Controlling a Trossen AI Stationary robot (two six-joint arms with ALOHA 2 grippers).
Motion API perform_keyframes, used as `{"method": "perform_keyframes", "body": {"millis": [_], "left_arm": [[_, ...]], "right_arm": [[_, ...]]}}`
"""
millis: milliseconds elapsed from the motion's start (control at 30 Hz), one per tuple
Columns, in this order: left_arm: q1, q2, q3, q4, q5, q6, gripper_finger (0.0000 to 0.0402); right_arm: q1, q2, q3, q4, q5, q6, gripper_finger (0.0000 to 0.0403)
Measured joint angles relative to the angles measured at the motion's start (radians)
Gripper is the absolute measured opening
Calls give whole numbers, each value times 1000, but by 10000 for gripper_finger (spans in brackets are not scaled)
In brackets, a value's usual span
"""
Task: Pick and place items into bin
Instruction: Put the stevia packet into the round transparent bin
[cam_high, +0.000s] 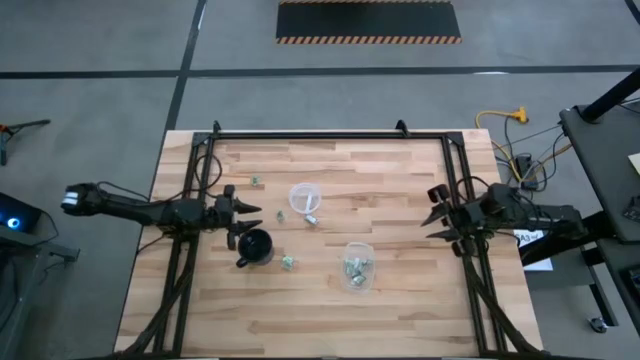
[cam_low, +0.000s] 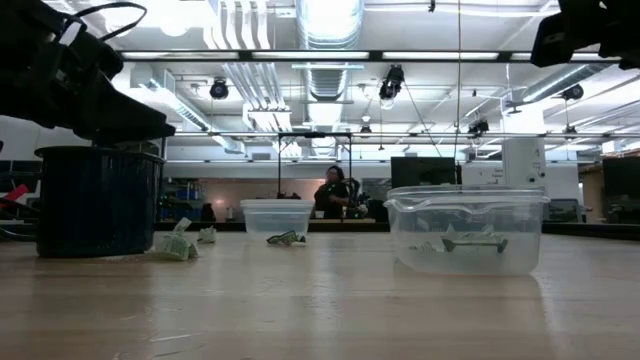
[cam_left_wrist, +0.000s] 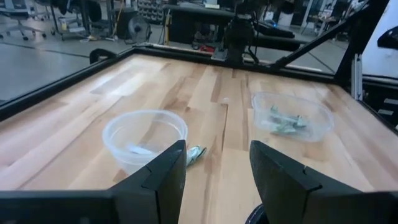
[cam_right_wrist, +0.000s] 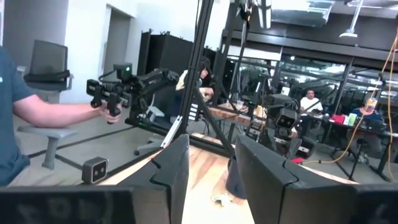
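Small pale green and whitish items lie loose on the wooden table: one toward the far side, one beside a round clear tub, one near the black mug. Several more lie inside a clear bin, which also shows in the left wrist view. My left gripper hovers open at the table's left, just beside and above the mug. My right gripper hangs open at the table's right edge, raised clear of the table, with nothing between its fingers.
A black frame runs along the table's far, left and right edges. The round tub holds one whitish scrap, with a green piece lying against its wall. Beyond the table, a person's arm holds a control handle.
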Motion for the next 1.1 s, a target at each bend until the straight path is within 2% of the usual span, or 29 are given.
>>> {"method": "perform_keyframes", "body": {"millis": [267, 467, 567, 633, 800, 967, 1100], "left_arm": [[0, 111, 0, 184, 17, 0, 162], [0, 239, -1, 320, 18, -1, 162], [0, 310, -1, 384, 21, -1, 162], [0, 354, 0, 444, 21, -1, 162], [0, 467, 14, 511, 20, -1, 162], [0, 551, 43, 552, 20, 0, 162], [0, 608, 67, 568, 19, 1, 162]], "right_arm": [[0, -22, 2, -47, 47, 10, 129], [0, -27, 1, -101, 189, 16, 127], [0, -28, -10, -96, 201, 12, 123], [0, -27, -21, -83, 194, 10, 121], [0, -27, -97, 76, 218, 57, 118], [0, -24, -97, 38, 375, 78, 123], [0, -25, -97, -37, 568, 80, 127]]}}
